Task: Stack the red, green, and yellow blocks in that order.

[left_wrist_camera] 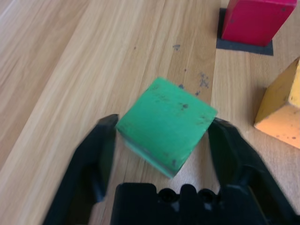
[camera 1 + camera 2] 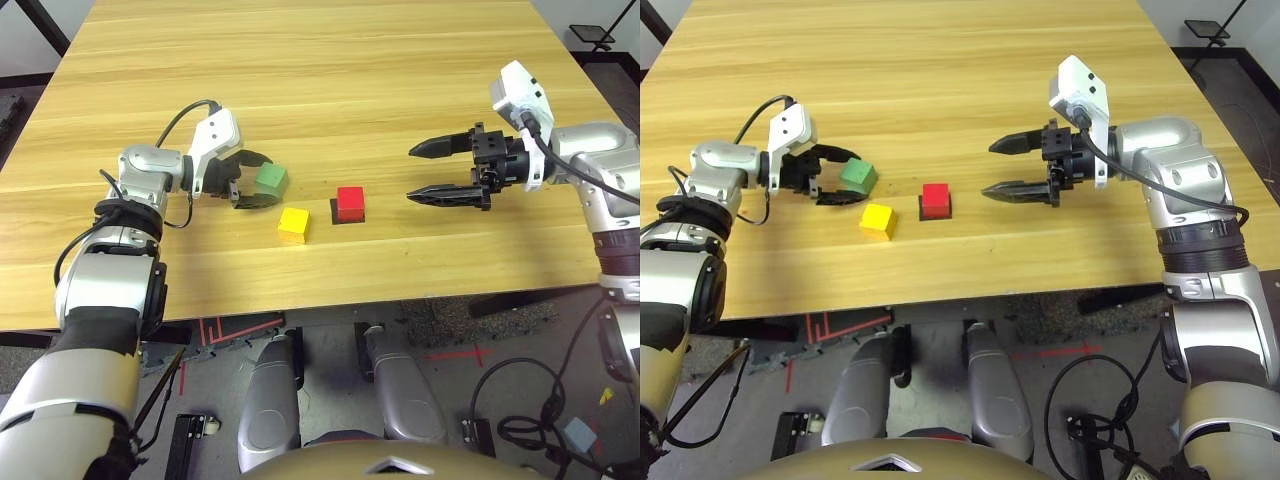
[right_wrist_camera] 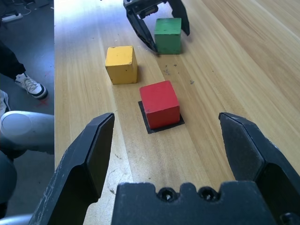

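The green block rests on the table left of centre. My left gripper has a black finger on either side of it, and in the left wrist view both fingers touch the block's opposite corners. The red block sits on a flat black square patch near the table's middle. The yellow block lies just left of it and nearer to me. My right gripper hovers to the right of the red block, open wide and holding nothing.
The wooden table stretches away bare behind the blocks. Its front edge runs close below the yellow block. Cables and a person's shoe are on the floor beside the table.
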Available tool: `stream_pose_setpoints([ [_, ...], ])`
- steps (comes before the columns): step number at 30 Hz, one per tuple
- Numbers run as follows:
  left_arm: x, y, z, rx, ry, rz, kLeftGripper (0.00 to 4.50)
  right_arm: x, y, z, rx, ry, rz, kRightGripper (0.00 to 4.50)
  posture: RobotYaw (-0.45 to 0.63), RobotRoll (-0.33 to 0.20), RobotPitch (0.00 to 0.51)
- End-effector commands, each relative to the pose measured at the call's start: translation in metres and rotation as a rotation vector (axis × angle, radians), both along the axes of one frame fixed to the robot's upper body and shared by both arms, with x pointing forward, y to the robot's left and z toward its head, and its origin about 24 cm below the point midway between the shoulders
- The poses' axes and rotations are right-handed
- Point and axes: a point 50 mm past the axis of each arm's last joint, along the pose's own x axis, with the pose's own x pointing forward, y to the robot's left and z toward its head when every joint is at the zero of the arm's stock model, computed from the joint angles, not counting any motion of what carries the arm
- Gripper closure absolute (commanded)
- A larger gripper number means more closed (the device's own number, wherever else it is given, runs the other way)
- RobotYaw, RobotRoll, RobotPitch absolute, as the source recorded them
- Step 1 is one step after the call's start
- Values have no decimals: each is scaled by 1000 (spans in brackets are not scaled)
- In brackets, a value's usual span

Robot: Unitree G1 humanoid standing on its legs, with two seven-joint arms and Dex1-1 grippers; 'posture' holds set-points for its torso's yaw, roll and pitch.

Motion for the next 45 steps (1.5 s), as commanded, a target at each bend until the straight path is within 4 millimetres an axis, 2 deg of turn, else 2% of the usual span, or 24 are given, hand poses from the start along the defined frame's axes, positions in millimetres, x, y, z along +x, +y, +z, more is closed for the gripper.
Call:
stream_pose_setpoints([
  [1, 0, 0, -2, 20, 13, -3, 1626, 0, 0, 0, -11, -10, 0, 0, 202, 10, 225],
  [10, 1, 2, 2, 12, 7, 8, 1626, 0, -1, -2, -13, -9, -9, 0, 201, 10, 223],
  [13, 3, 2, 13, -12, -8, 10, 1626, 0, -1, -3, -14, -8, -8, 0, 201, 12, 222],
  [18, 8, -5, 44, -80, -32, -5, 1626, 1, -1, -4, -13, -9, -10, 0, 208, 21, 223],
  [22, 11, -16, 63, -40, -43, -9, 1626, 1, 1, -6, -6, -7, -9, 0, 208, 21, 223],
  [24, 9, -23, 71, -21, -37, -30, 1626, 1, 2, -7, -2, -7, -6, 0, 213, 39, 222],
  [29, -13, -44, 94, 28, -9, -41, 1626, 2, 3, -8, 5, -12, -13, 0, 219, 52, 216],
  [34, -42, -62, 107, 38, 24, 69, 1626, 2, 3, -7, 8, -16, -12, 0, 224, 64, 214],
  [40, -57, -76, 108, -29, 31, 192, 1626, 2, 3, -9, 14, -14, -16, 0, 228, 68, 214],
  [45, -66, -89, 92, -118, 91, 232, 1626, 3, 3, -10, 16, -13, -17, 0, 236, 65, 213],
])
